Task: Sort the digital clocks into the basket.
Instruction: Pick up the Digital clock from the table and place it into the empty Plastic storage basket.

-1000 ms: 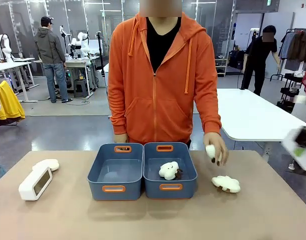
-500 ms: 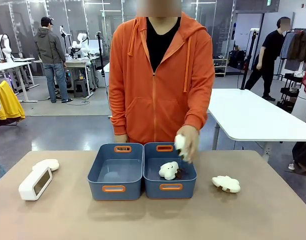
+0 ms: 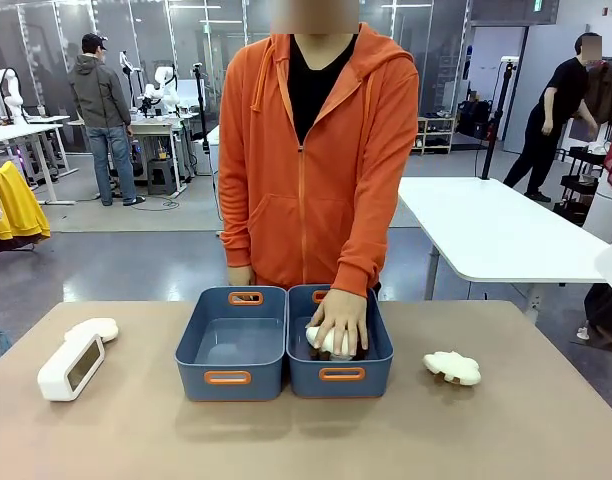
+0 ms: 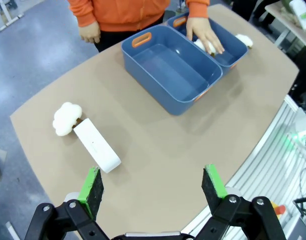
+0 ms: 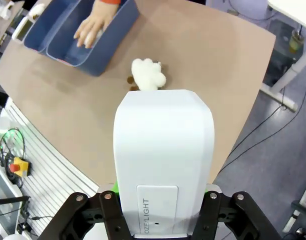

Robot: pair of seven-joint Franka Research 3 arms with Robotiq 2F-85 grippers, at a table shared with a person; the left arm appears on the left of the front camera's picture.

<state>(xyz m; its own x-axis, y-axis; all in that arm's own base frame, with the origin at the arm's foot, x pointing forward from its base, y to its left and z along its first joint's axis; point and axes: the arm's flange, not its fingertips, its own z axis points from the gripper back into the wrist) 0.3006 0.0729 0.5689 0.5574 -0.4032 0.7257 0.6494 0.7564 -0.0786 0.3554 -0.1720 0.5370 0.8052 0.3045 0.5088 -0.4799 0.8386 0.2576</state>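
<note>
One digital clock (image 5: 163, 160) stands clamped in the right gripper (image 5: 162, 189), up over the table (image 5: 203, 65). The second clock (image 3: 71, 366) lies at the table's left end, just beside a cloud plush (image 3: 92, 328), and above it the left gripper (image 4: 153, 172) hangs with fingers spread wide, holding nothing. The empty basket (image 3: 231, 345) sits mid-table, with the person's hand (image 3: 338, 318) down inside the twin basket (image 3: 371, 370).

Right wrist: held clock (image 5: 163, 160) blocked mid-frame and hid the right gripper's (image 5: 162, 186) fingers, pad contact unseen. Front: hand (image 3: 338, 318) covered most of the plush (image 3: 324, 343) in the right tub (image 3: 340, 375), count unclear. Left wrist: second clock (image 4: 97, 146) lay with its screen out of sight. Far plush (image 4: 244, 40), upper right, sat half behind the tub wall.
</note>
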